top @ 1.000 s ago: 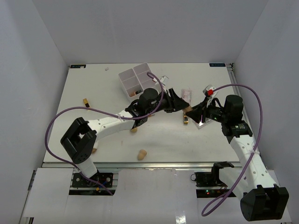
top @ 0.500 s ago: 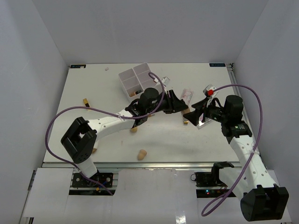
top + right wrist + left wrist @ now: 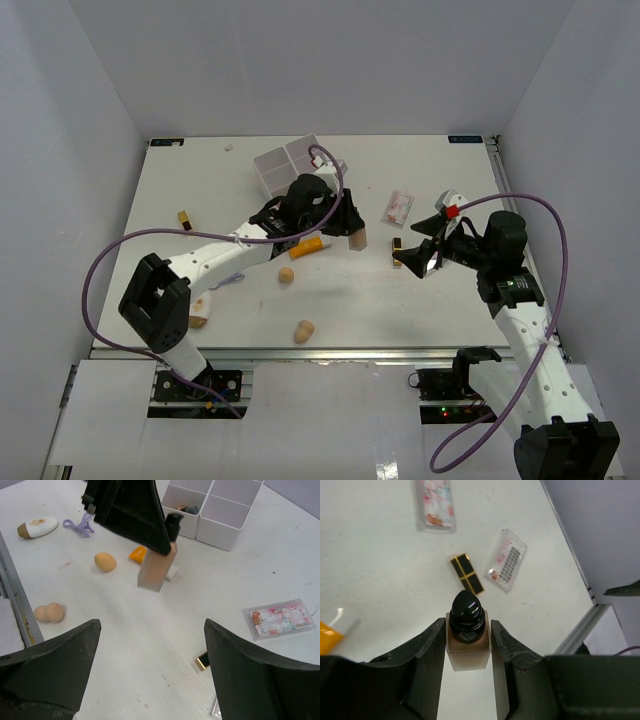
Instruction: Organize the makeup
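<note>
At the left of the table [image 3: 200,170], loose sponges [image 3: 286,274] and a purple clip [image 3: 80,526] are seen lying well apart from the box [image 3: 285,165], so much of the sorting is judged undone. Near the middle, a bottle [image 3: 467,650] is clamped between the fingers [image 3: 427,645] of the left gripper [image 3: 467,630]. It is held high up at its dark cap and shoulder, tilted, and apparently lifted clear of the table just beside the tube [image 3: 308,246]. That high, narrow hold is judged the main risk. The glossy cap could slip through the pads, or the lower body could swing during a quick turn, and the bottle would be dropped onto the tube or the table. The box lies beyond the left wrist and is partly hidden by it, so a sweep back toward it is called for. If the bottle is carried too low, its base could catch the box wall and the box could be shoved or tipped. One compartment already holds something dark, so a jam on lowering is possible there. Further right, a lipstick [image 3: 467,573] and packets [image 3: 507,566] lie on the table. The right gripper [image 3: 150,625] hangs spread wide and empty over the lipstick. Should both arms be driven toward the middle together, a collision could be caused.
</note>
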Robot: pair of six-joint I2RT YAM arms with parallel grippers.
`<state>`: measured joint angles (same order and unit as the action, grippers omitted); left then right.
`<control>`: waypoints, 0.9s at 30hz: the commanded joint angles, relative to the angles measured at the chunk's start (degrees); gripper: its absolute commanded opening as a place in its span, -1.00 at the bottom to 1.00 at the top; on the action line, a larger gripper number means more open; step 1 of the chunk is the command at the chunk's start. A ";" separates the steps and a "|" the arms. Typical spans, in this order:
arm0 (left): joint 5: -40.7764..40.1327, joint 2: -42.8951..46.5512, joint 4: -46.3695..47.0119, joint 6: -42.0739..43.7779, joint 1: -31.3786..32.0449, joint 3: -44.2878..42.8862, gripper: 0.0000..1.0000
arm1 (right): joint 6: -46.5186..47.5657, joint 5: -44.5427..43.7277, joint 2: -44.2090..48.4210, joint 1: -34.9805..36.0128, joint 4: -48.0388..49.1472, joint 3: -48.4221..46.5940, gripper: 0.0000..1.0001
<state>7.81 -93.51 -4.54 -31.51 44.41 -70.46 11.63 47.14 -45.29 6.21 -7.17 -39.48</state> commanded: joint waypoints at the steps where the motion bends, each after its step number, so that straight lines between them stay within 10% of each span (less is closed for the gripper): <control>1: -4.52 5.49 -9.07 10.40 -3.96 -7.15 -0.85 | 1.73 1.43 1.12 -0.68 -0.13 0.37 0.80; 27: -32.02 -18.14 -24.60 43.97 -12.59 -31.49 -0.84 | 2.35 1.38 0.56 -2.56 -1.00 0.90 0.80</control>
<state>-19.98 -112.65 -30.01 7.79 32.12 -97.51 13.11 47.55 -44.52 4.23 -8.62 -39.38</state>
